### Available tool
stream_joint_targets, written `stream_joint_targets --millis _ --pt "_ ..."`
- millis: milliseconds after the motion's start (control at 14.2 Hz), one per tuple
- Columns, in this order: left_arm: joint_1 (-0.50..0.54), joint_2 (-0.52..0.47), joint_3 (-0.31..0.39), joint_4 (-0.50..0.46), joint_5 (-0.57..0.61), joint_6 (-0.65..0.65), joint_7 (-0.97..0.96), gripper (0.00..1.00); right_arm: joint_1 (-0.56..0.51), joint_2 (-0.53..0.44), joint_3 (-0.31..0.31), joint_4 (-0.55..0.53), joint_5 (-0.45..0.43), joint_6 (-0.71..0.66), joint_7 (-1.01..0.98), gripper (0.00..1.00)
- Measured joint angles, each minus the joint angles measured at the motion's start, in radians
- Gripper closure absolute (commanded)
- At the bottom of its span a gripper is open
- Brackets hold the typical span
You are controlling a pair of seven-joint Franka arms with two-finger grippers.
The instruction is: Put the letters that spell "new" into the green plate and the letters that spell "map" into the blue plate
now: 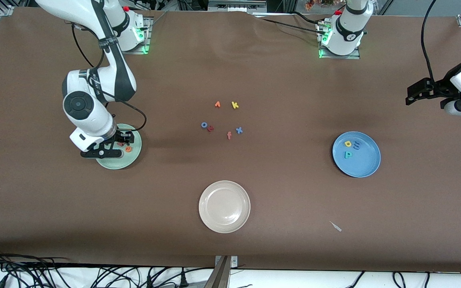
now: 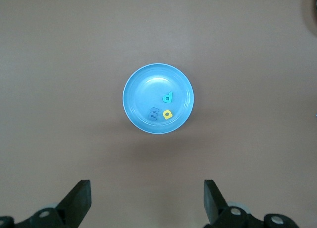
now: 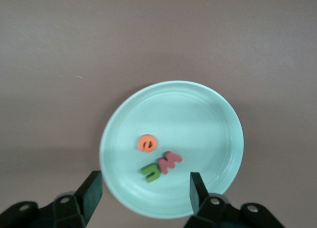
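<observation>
The green plate (image 3: 218,114) holds the orange e (image 3: 147,143), the green n (image 3: 150,172) and the pinkish-red w (image 3: 170,161), the n and w touching. My right gripper (image 3: 145,178) hangs open just above that plate (image 1: 112,164), nothing between its fingers. The blue plate (image 1: 366,166) holds the yellow a (image 1: 348,143), blue m (image 1: 356,145) and teal p (image 1: 347,154). My left gripper (image 2: 147,183) waits open and empty, high up at the left arm's end of the table (image 1: 410,96), looking down on the blue plate (image 2: 148,84).
A beige-white plate (image 1: 224,206) sits nearest the front camera. Loose letters lie mid-table: an orange wedge (image 1: 217,104), yellow k (image 1: 235,105), blue o (image 1: 204,125), red f (image 1: 229,135) and blue x (image 1: 239,130). A small pale scrap (image 1: 335,226) lies nearer the camera than the blue plate.
</observation>
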Motion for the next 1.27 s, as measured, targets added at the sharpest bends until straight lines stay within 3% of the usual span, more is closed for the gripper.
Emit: stream_joint_targets --millis 492,773,844,914,1125,1265 --pt "0.000 0.000 0.000 0.000 0.000 0.000 0.000 0.00 -0.001 -0.037 -0.019 0.334 0.038 -0.386 -0.024 0.20" --pt "0.000 0.000 0.000 0.000 0.000 0.000 0.000 0.00 0.000 -0.039 -0.027 0.364 0.040 -0.407 -0.049 0.19" --pt "0.000 0.000 0.000 0.000 0.000 0.000 0.000 0.00 0.000 -0.040 -0.036 0.365 0.041 -0.407 -0.070 0.07" --pt "0.000 0.000 0.000 0.000 0.000 0.000 0.000 0.00 -0.001 -0.043 -0.046 0.366 0.041 -0.407 -0.088 0.01" --pt "0.000 0.000 0.000 0.000 0.000 0.000 0.000 0.00 -0.002 -0.068 -0.067 0.380 0.044 -0.429 -0.114 0.00" --pt "0.000 0.000 0.000 0.000 0.000 0.000 0.000 0.00 -0.010 -0.106 -0.050 0.397 0.044 -0.465 -0.114 0.00"
